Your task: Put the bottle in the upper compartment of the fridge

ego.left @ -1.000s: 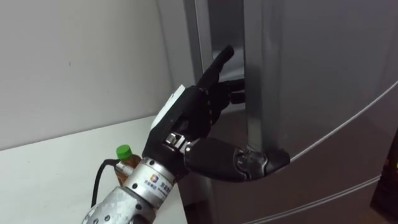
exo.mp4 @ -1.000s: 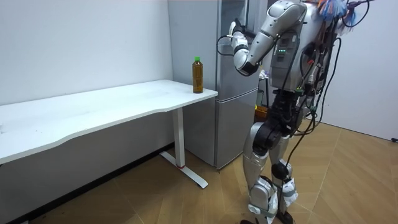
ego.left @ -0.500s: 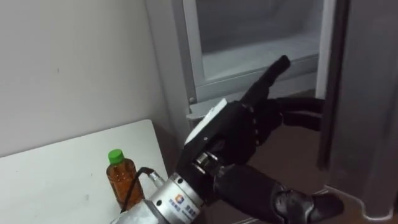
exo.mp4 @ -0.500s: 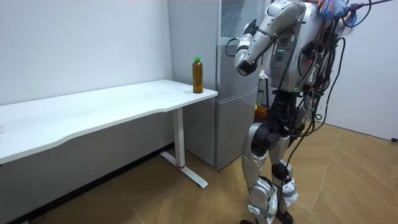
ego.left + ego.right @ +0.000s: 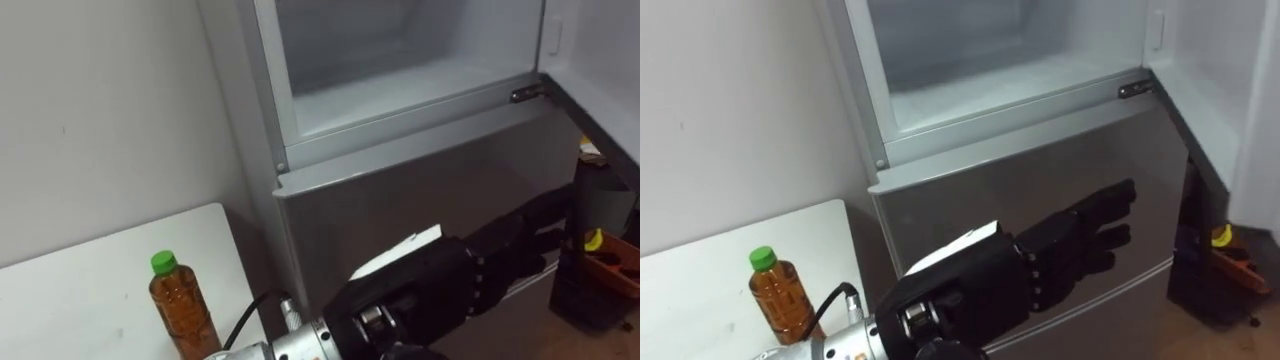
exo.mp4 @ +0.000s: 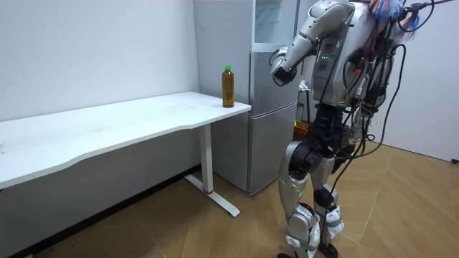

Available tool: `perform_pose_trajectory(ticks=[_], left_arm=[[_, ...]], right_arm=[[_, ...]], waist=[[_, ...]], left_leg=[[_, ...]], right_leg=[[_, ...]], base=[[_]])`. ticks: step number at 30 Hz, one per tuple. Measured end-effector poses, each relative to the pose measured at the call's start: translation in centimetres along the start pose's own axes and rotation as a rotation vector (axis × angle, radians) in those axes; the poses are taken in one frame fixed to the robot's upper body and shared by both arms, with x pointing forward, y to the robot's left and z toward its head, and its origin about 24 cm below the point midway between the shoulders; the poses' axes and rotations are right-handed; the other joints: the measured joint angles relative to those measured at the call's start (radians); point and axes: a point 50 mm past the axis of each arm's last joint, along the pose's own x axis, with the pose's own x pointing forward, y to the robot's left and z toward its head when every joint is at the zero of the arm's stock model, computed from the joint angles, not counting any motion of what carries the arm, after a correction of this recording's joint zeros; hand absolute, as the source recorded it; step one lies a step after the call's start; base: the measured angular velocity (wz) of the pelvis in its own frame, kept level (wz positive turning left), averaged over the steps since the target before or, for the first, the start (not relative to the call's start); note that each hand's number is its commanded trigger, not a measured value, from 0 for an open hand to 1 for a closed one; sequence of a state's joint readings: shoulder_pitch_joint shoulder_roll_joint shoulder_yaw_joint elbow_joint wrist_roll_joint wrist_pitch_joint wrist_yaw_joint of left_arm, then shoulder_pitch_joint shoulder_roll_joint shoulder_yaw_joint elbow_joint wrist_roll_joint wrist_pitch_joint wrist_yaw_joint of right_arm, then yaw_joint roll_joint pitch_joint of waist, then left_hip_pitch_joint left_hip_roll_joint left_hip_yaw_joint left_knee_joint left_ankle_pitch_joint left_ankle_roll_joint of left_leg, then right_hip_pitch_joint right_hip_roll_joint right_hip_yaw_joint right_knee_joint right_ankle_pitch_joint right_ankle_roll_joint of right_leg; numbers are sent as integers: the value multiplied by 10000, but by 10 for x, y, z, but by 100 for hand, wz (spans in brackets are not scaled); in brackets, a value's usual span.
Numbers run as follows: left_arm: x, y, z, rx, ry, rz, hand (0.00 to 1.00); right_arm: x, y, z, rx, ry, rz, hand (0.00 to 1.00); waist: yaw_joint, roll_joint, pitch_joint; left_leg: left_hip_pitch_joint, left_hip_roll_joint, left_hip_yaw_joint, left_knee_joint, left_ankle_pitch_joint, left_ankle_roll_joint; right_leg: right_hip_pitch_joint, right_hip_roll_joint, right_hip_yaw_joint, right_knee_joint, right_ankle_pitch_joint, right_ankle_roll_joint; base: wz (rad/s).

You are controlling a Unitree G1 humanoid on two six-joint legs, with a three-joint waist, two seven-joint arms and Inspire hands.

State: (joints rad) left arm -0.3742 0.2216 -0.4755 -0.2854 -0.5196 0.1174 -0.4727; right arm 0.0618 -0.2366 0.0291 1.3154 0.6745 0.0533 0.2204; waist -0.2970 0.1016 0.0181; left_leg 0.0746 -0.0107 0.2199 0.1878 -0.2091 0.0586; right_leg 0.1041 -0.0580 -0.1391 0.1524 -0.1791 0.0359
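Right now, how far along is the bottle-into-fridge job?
Done: the upper fridge compartment stands open. In hand: nothing; the left hand is open, fingers straight, in front of the lower door. Left: the bottle stands upright on the white table beside the fridge, untouched; it has yet to be grasped and set inside.

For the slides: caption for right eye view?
Upper fridge open, left hand open before lower door, green-capped bottle upright on white table.

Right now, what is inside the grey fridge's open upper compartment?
A bare white floor and back wall show inside the grey fridge's upper compartment; nothing stands on them. Its top runs out of the picture. The green-capped amber bottle stands on the white table.
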Motion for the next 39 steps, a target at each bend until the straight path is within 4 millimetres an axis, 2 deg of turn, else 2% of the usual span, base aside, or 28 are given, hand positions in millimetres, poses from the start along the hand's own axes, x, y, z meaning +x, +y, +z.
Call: perform_pose_trajectory(ticks=[6,9,14,20,26,28,30,31,33,36,39], left_arm=[[0,0,0,1,16,-7,0],[0,0,0,33,37,-28,0],[-3,-1,-3,-11,127,-100,0],[-12,-5,-16,98,686,228,0],[-52,-18,-58,-809,2427,1140,0],[-71,-20,-75,-885,3387,1615,0],[-81,-22,-82,-922,3838,1917,0],[-86,-25,-85,-1014,3991,2052,0],[-97,-29,-92,-1299,4360,2404,0],[-114,-34,-105,-1624,5127,2930,0],[-123,-39,-114,-2010,5489,3229,0]], right_arm=[[1,3,1,-198,-69,56,0],[1,3,1,-239,-74,58,0],[1,4,0,-287,-47,107,0],[0,2,-4,-349,-19,74,0],[0,0,-9,-296,-6,13,0],[1,7,-12,-354,20,168,0],[2,11,-15,-336,55,201,0],[1,10,-18,-306,92,168,0],[1,9,-20,-303,102,96,0],[1,9,-20,-337,94,98,0],[1,9,-20,-447,90,130,0]], waist=[[13,-114,78],[33,-139,82],[28,-238,33],[118,-391,-49],[329,-451,-24],[374,-626,-36],[466,-788,-42],[625,-858,-45],[844,-892,-56],[973,-895,-60],[1135,-900,-67]], left_leg=[[-33,-10,-1,-61,-3,-6],[-152,-17,-1,-57,-3,-7],[-216,-19,-1,-27,-2,-8],[-232,-14,-12,41,-1,-9],[-28,-3,-36,-20,0,-10],[-118,8,-114,-11,12,-22],[-141,18,-169,27,12,-22],[-134,19,-168,76,11,-22],[-118,14,-163,54,11,-22],[-160,11,-202,40,11,-23],[-206,10,-211,14,15,-29]], right_leg=[[-24,0,-5,-20,-2,3],[-153,-5,-5,-14,-6,7],[-198,-8,-22,-20,-15,13],[-170,-13,0,-12,-15,13],[-1,6,-36,7,-15,11],[-8,6,-123,-11,-20,2],[-18,8,-190,-17,-19,-10],[-13,9,-198,-9,-11,-21],[8,8,-205,8,11,-24],[-29,5,-269,9,15,-26],[-82,5,-287,3,14,-26]], base=[[0],[0],[0],[0],[1],[10],[9],[3],[0],[2],[0]])
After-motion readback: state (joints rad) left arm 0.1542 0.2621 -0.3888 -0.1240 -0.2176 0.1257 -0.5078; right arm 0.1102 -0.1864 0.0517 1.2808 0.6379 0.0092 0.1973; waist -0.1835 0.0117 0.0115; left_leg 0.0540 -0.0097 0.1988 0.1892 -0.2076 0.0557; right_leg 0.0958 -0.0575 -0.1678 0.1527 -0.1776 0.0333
